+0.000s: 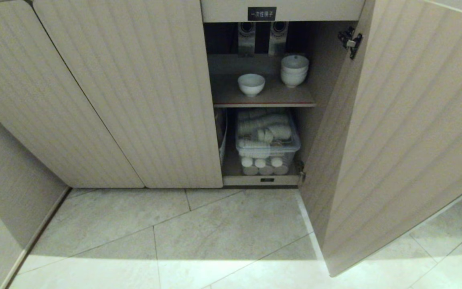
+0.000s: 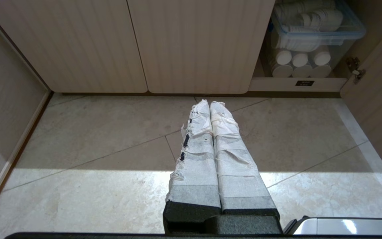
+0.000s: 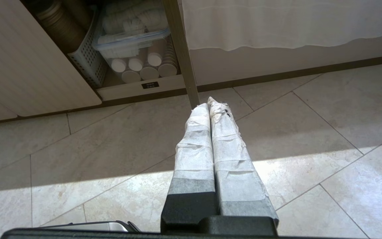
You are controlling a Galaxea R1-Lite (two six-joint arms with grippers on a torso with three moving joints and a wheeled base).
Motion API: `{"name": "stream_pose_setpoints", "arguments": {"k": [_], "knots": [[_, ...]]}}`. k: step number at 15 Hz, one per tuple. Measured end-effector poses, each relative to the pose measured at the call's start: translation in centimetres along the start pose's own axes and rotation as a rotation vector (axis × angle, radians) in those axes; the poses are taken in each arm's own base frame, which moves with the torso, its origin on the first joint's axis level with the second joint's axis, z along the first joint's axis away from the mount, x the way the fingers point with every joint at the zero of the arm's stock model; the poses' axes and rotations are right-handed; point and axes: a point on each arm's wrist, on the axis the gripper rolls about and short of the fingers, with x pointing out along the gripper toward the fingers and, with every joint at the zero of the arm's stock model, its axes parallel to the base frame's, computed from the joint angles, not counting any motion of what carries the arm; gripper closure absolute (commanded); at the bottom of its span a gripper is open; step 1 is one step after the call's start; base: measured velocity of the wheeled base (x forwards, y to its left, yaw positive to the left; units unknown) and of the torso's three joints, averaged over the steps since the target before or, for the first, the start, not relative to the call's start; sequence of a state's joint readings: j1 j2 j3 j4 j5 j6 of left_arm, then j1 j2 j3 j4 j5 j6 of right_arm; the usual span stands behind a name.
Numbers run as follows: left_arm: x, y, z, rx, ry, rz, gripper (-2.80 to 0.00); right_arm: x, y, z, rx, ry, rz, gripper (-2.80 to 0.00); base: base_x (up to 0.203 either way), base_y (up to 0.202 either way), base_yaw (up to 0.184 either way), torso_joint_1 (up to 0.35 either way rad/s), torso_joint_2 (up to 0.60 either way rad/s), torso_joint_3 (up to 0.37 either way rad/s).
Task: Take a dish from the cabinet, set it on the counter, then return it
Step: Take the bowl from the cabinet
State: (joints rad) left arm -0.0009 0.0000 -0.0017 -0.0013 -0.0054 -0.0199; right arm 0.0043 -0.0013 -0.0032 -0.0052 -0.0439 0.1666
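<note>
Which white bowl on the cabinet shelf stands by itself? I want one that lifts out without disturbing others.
The single bowl at the shelf's front left stands alone; the others are nested in a stack further back, to its right.

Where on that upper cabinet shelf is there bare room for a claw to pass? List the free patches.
Free: the upper shelf left of the single bowl, and the gap between it and the stack of bowls. Crowded: the right rear corner with the stack; below, the plastic box of cups fills the space.

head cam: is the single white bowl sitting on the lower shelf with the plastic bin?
No. The single bowl sits on the upper shelf, left of the bowl stack; the plastic bin is below.
</note>
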Motion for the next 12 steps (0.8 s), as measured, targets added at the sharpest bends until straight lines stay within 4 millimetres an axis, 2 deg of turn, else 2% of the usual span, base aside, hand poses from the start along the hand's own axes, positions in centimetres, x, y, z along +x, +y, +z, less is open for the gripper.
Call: {"name": "stream_pose_setpoints", "arguments": {"k": [12], "knots": [[0.00,0.00,0.01,0.000,-0.001,0.000,0.00,0.01,0.00,-0.03,0.001,0.001,-0.001,0.00,0.000,0.000,0.000,0.000,0.00,0.000]]}}
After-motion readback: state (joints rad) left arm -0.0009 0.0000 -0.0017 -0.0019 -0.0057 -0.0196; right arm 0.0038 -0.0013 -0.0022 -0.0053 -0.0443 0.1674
